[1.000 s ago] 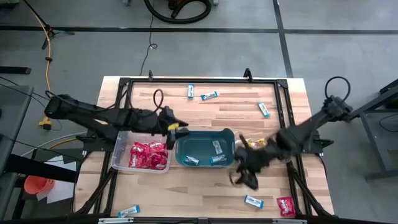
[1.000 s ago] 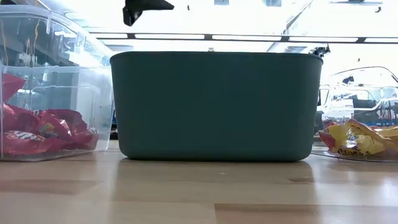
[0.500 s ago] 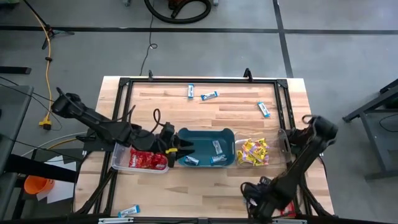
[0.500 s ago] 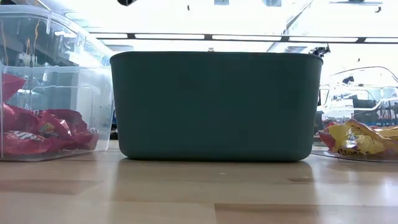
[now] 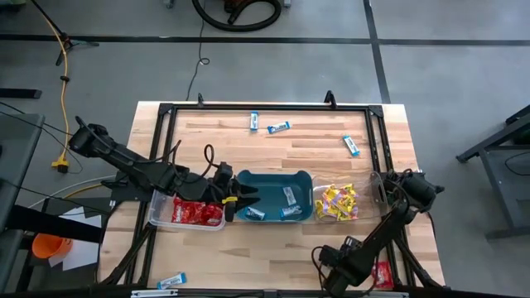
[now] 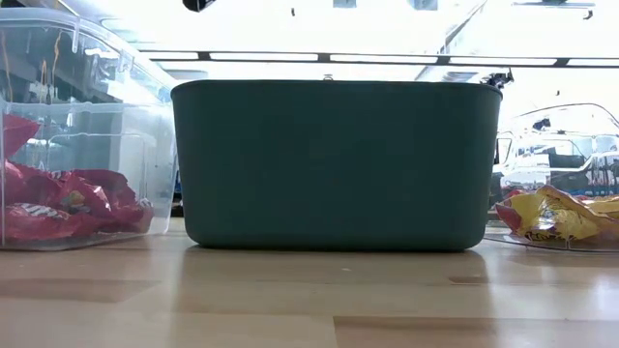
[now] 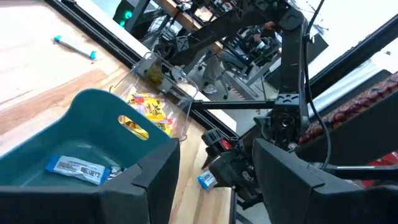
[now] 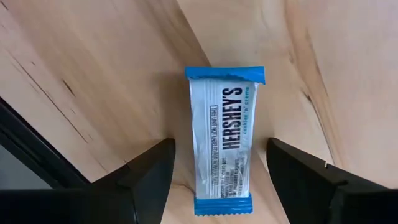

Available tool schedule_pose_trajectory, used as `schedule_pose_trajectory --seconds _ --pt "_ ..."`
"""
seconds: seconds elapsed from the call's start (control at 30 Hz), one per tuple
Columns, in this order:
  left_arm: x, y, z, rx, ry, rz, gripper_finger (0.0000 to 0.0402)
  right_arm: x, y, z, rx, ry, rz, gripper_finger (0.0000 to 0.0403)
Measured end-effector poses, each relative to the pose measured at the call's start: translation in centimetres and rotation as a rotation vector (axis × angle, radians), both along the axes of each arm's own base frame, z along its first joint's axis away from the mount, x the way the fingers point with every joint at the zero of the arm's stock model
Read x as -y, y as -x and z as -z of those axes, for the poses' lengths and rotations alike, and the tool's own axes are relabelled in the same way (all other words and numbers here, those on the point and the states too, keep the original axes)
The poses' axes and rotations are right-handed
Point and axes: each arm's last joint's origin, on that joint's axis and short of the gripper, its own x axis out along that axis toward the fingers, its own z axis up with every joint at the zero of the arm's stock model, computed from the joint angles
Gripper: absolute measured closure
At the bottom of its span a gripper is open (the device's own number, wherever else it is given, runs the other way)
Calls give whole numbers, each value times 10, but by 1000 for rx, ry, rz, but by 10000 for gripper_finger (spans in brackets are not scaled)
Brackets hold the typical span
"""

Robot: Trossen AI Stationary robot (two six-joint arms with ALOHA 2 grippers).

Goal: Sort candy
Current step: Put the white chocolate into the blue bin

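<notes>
My right gripper is open and low over the table's near edge. In the right wrist view one blue-and-white candy packet lies flat on the wood between its two fingers; I see no touch. My left gripper is open and holds nothing. It hovers over the left part of the teal tub. The tub holds blue-and-white packets. Yellow packets lie in a clear bin to the right of the tub.
Loose blue-and-white packets lie near the far edge and at the near left corner. A red packet lies right of my right gripper. The low view shows the tub between both clear bins.
My right gripper has swung from beside the yellow bin toward the table's near edge and come down over the blue-and-white packet there. My left gripper has shifted a little toward the near edge and now has its fingers over the left part of the tub.
</notes>
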Motion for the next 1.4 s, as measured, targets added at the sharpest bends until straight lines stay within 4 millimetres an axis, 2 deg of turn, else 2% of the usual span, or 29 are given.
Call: schedule_pose_trajectory --seconds 0.07,0.13,0.2,0.3,0.33,0.4,0.47,0.6,0.7,0.8,0.93,1.1,1.23,1.4 --pt "0 0 0 -2 -16 3 211 1 1 2 -8 19 0 160" --pt "0 0 0 -3 -29 5 211 2 1 1 -13 21 0 188" --pt "0 0 1 -7 -38 6 211 2 2 -2 -8 19 -2 240" --pt "-1 0 1 -7 -51 9 211 3 3 -14 15 23 -26 350" --pt "-1 0 1 -8 -55 10 211 5 4 -21 29 37 -38 372" --pt "0 0 1 -9 -68 14 211 8 5 -37 70 57 -50 377" --pt "-1 0 1 -10 -73 14 211 12 3 -65 154 36 -75 373" --pt "-1 0 1 -12 -101 -3 211 25 -10 -120 472 46 -203 397" --pt "-2 0 1 -11 -107 -29 211 38 -25 -159 772 81 -258 392" --pt "-2 0 1 -10 -107 -35 211 58 -41 -176 921 192 -243 394" --pt "-2 0 1 -10 -107 -34 211 94 -66 -177 922 343 -169 400" --pt "-1 0 0 -8 -86 9 211 135 -95 -164 839 376 -58 378" --pt "0 0 1 -10 -77 42 211 157 -106 -162 799 262 35 324" --pt "1 0 1 -11 -73 61 211 164 -109 -161 766 206 -49 236"
